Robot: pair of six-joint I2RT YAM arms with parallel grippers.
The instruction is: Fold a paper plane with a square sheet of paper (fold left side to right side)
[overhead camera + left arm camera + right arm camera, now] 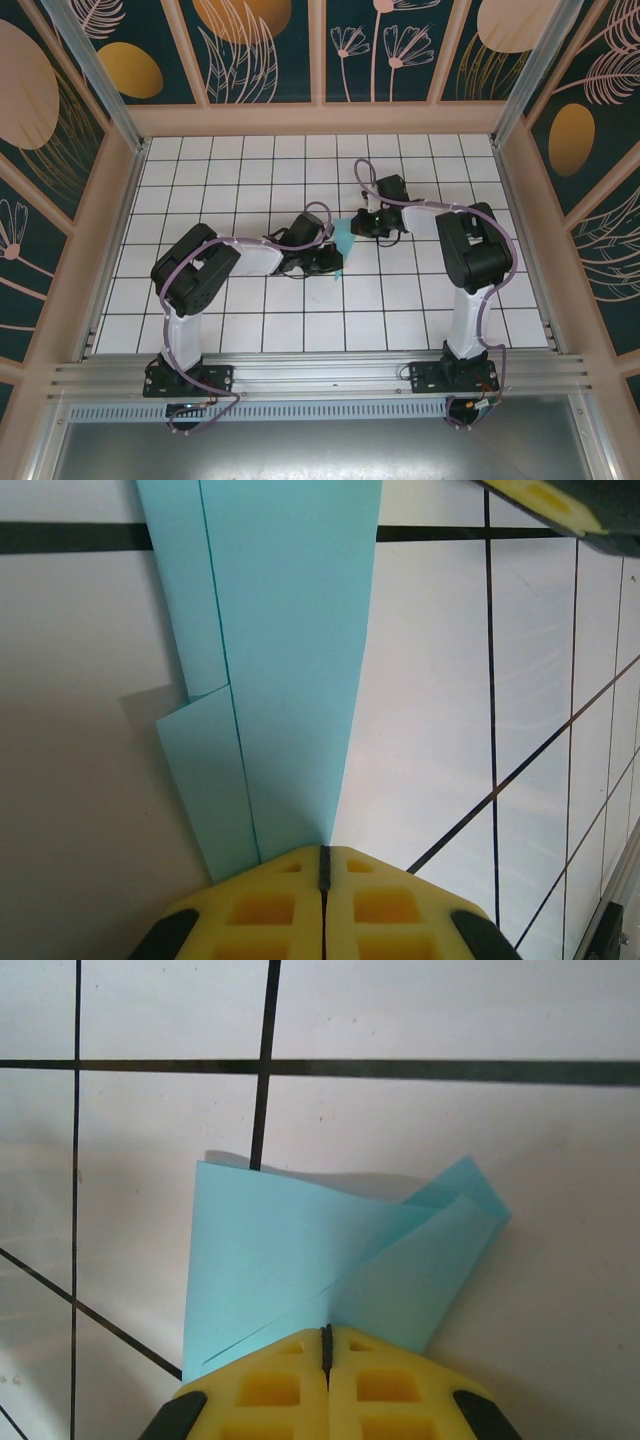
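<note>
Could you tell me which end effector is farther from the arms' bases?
The right end effector; the left end effector grips the paper nearer the bases.

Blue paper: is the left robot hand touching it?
Touching. The left wrist view shows the left gripper shut on the blue paper, whose end disappears between the closed yellow jaws.

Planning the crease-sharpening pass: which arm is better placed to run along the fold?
Probably left: the left gripper is shut on the folded paper with the creases running straight ahead. The right gripper is shut and empty, moving over the paper's wide end.
</note>
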